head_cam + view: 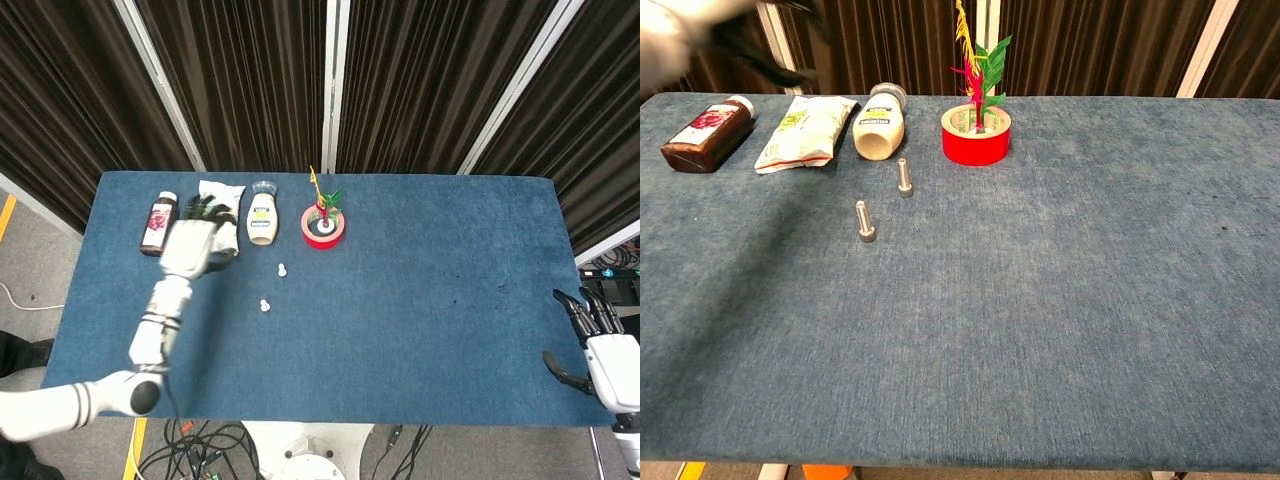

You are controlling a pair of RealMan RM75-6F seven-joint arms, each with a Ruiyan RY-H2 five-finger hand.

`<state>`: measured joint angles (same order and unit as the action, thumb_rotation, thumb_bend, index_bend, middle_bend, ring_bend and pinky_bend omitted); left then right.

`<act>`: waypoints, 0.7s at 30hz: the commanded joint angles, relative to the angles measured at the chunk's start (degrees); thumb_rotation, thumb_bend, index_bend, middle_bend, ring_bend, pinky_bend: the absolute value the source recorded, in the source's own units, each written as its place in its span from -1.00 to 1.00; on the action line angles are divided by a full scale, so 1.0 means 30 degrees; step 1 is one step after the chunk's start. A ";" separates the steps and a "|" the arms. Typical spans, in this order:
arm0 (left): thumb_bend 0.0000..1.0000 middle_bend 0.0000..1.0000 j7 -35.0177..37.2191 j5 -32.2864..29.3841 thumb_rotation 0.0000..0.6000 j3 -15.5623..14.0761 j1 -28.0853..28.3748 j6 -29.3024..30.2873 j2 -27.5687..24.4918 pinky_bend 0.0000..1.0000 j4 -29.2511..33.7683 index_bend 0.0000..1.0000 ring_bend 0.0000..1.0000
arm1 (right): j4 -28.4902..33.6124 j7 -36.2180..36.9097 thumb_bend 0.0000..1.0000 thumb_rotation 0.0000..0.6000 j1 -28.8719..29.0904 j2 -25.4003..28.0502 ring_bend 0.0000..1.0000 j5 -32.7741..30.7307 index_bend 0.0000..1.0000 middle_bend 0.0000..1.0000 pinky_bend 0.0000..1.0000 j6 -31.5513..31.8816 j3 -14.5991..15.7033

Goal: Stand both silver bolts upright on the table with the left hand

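Both silver bolts (282, 269) (265, 305) stood on the blue worktop (430, 290); the left hand (190, 245) hovered blurred, fingers spread, holding nothing.

A red roll (976, 136) with a plant (977, 62) stood on the blue table (1060, 300). Left of the roll lay a white bottle (877, 122), further left a pouch (798, 131), and furthest left a dark bottle (705, 133).

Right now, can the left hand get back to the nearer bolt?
Probably yes. The left hand is raised and empty, and the nearer bolt stands in the open, apart from the farther bolt.
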<state>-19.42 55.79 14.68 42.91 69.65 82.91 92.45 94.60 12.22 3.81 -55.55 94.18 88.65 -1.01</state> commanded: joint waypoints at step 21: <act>-0.42 -0.57 0.5180 0.6703 1.00 -0.6332 -1.1181 0.8210 -0.5221 -1.00 0.1264 -0.33 -0.90 | -0.0309 -0.0113 -0.54 1.00 0.0235 -0.0450 -1.00 0.0325 -0.88 -0.69 -1.00 -0.0396 0.0206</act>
<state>-4.17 74.96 -3.57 10.27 94.10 68.00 96.12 93.68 12.00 4.43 -56.82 95.16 87.60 -0.45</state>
